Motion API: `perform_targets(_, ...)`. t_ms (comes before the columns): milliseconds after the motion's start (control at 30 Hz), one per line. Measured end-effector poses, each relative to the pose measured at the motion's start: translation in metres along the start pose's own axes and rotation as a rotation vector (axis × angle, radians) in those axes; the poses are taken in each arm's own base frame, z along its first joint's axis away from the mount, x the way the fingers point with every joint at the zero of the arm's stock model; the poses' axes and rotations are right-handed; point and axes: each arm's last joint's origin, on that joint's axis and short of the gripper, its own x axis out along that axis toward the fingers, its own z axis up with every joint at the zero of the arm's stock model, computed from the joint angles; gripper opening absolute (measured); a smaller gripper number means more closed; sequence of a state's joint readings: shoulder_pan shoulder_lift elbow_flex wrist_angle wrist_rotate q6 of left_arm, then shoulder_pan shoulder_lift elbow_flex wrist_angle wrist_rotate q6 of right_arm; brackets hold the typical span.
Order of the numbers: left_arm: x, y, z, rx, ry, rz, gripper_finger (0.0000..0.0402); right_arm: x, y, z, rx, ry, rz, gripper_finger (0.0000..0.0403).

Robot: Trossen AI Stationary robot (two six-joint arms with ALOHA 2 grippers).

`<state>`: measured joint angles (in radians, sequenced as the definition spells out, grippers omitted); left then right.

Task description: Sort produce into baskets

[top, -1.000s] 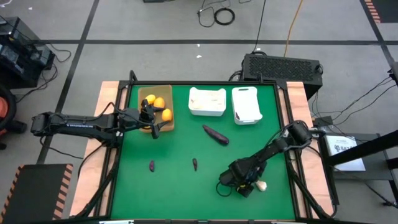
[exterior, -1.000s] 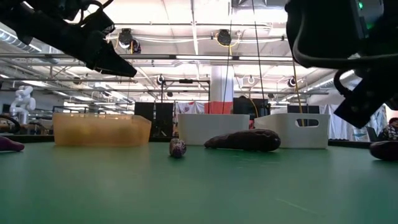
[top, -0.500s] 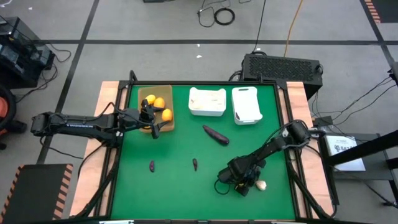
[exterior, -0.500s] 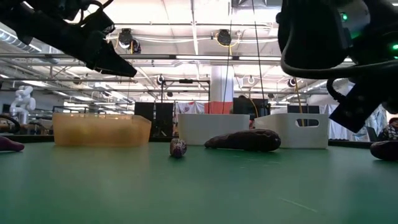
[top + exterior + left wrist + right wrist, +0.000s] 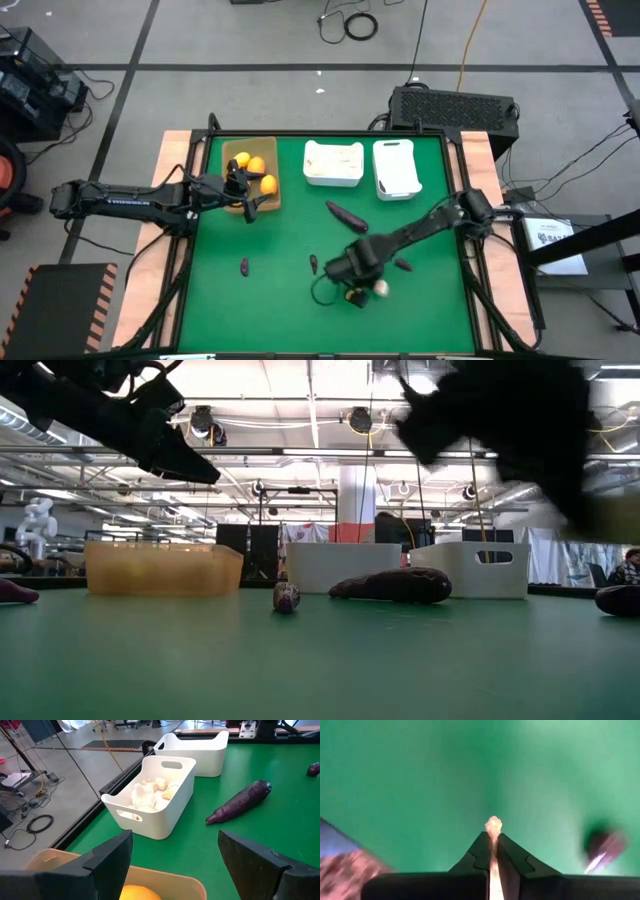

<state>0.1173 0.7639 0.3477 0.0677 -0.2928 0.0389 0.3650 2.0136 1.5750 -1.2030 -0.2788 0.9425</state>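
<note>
My right gripper (image 5: 366,290) hangs over the green table's near middle, shut on a white garlic bulb (image 5: 380,289). Its wrist view shows the two fingers (image 5: 492,836) closed, with a pale bit between them. My left gripper (image 5: 175,865) waits open above the near right corner of the tan tray (image 5: 228,150), which holds orange fruits (image 5: 256,166). A long eggplant (image 5: 348,216) and three small purple pieces (image 5: 245,265) (image 5: 314,263) (image 5: 403,265) lie on the table. One white bin (image 5: 333,175) holds pale bulbs (image 5: 145,795); the other white bin (image 5: 396,185) stands beside it. My right gripper pinches a thin pale part of the garlic bulb (image 5: 493,824) between its two fingertips, and a small nub pokes out past them. The fingers point steeply down. The bulb is lifted clear of the table; it is pinched by its thin stem end.
The bins and the tray stand in a row along the far edge. The long eggplant lies between them and my right gripper. Bare green table (image 5: 270,320) lies near the front left. Wooden side strips (image 5: 170,200) border the table.
My right gripper has risen from the table's near right part and swung toward the left edge, tipping more steeply downward. The garlic bulb has left its spot on the table and gone with it, lifted clear.
</note>
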Motion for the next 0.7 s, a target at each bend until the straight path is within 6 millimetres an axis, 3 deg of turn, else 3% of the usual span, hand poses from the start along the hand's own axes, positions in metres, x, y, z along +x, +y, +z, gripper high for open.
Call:
perform_targets(167,0.000,0.000,0.000,-0.006,0.000,0.000,0.0301,-0.053,-0.004,0.035,-0.165,-0.352,-0.074,0.0007)
perform_targets(400,0.000,0.000,0.000,-0.008,0.000,0.000,0.0301,-0.129,-0.041,0.089,-0.164,-0.798,-0.282,0.0007)
perform_targets(533,0.000,0.000,0.000,-0.007,0.001,0.000,0.0301,-0.149,-0.072,0.120,-0.128,-0.915,-0.309,0.0007)
perform_targets(700,0.000,0.000,-0.001,-0.005,0.005,-0.001,0.0301,-0.157,-0.106,0.148,-0.120,-0.936,-0.370,0.0020)
